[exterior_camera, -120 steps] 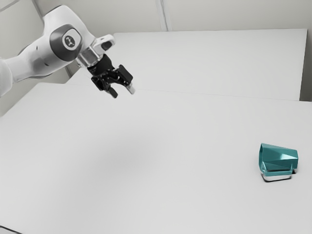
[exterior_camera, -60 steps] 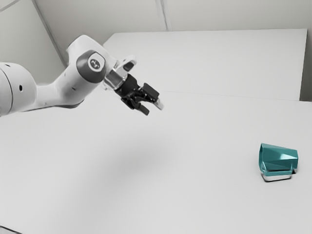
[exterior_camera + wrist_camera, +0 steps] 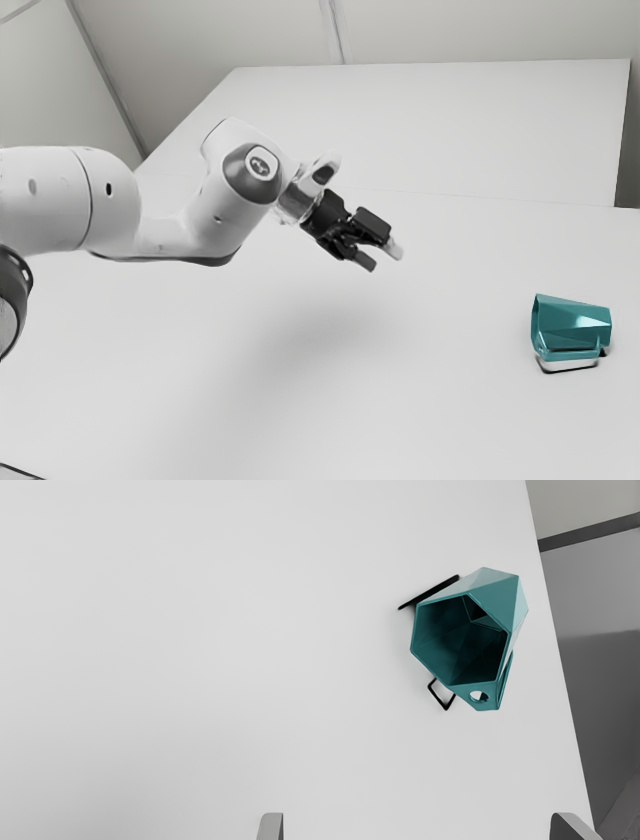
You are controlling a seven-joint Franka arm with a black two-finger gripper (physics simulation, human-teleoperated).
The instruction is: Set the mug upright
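Background: a pale grey wall (image 3: 450, 30) is standing behind a white table (image 3: 440, 380), whose plain surface is spreading beneath my arm.

Item, one mug (image 3: 572, 325), teal, faceted: it is lying on its side toward the exterior view's right, well apart from my gripper (image 3: 381, 257), near a table edge (image 3: 553, 650). Its mouth is facing my hand, and its handle (image 3: 492, 697), pierced by a round hole, is jutting out low along one flank.

Handling, by judgement: I am expecting a light, stiff body, possibly ceramic and so brittle, with smooth facets that are likely offering little friction. The slanting walls may be inviting slips. For a hold, I am favouring opposite sides of the wall close to the rim (image 3: 414, 628), leaving the handle free of my grip; the nearby edge is asking for care against pushing or rolling.

Item, one black gripper, mine: it is hovering above the table with its fingers (image 3: 271, 826) standing wide apart, and it is holding nothing.

Containers: the mug is serving as the sole vessel. Its interior is showing bare teal walls falling into shadow; I am seeing no contents, though the darkest corners are escaping me.
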